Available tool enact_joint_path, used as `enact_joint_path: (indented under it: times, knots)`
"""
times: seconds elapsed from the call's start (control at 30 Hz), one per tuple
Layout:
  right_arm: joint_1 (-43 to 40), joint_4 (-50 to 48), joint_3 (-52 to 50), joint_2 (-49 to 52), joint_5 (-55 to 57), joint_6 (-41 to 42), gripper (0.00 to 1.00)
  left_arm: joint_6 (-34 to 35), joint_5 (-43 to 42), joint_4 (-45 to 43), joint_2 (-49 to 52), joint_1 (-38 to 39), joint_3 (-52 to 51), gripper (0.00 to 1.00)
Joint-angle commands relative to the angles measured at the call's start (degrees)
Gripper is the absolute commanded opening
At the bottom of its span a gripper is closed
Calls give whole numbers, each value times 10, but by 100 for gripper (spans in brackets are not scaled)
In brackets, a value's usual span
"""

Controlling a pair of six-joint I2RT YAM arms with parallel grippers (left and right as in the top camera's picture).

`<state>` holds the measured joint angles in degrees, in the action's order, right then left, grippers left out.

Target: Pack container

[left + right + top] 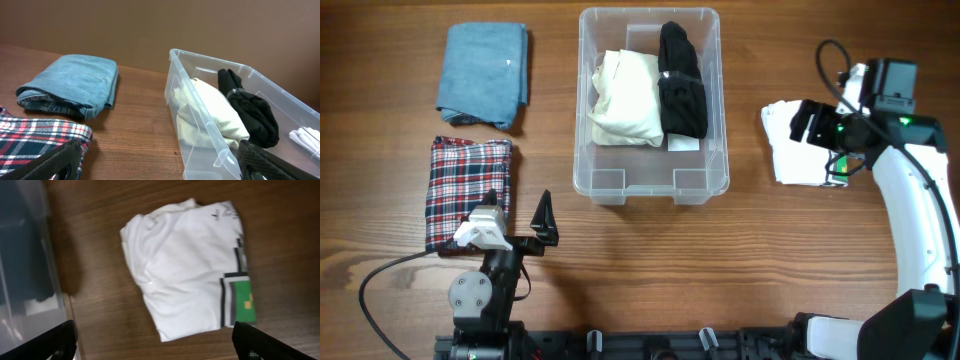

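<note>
Left jaws: wide apart, empty, raised at the near tabletop [650,270] edge, one finger over the plaid cloth's [468,185] near corner.
Right jaws: wide apart, holding nothing, over the white shirt [185,270].
Container [650,170]: clear bin with rounded rim and moulded corner blocks, mid tabletop between the arms.
Inside: near floor bare; cream cloth [625,100] left and black cloth [682,85] right, touching; white label [683,143].
Room: bare wood along both long walls.
Far left: folded denim [483,75].
</note>
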<state>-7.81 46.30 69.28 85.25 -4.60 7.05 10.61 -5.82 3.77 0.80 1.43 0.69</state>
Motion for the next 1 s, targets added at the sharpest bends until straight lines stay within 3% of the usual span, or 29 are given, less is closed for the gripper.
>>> enact_joint_path:
  times: [0.0, 0.17, 0.37, 0.6, 0.97]
  knots:
    - [24, 0, 13, -2, 7, -41, 100, 1, 3, 1, -3, -3, -3, 100]
    - [28, -23, 16, -4, 5, -26, 99, 1, 3, 1, -3, -3, -3, 100]
    - [28, -16, 18, -4, -9, -139, 100, 1, 3, 1, -3, -3, -3, 100]
    - [28, -14, 17, 6, 39, -185, 100, 1, 3, 2, -3, -3, -3, 100]
    - [27, -3, 16, 130, 63, -235, 100, 1, 3, 1, -3, -3, -3, 100]
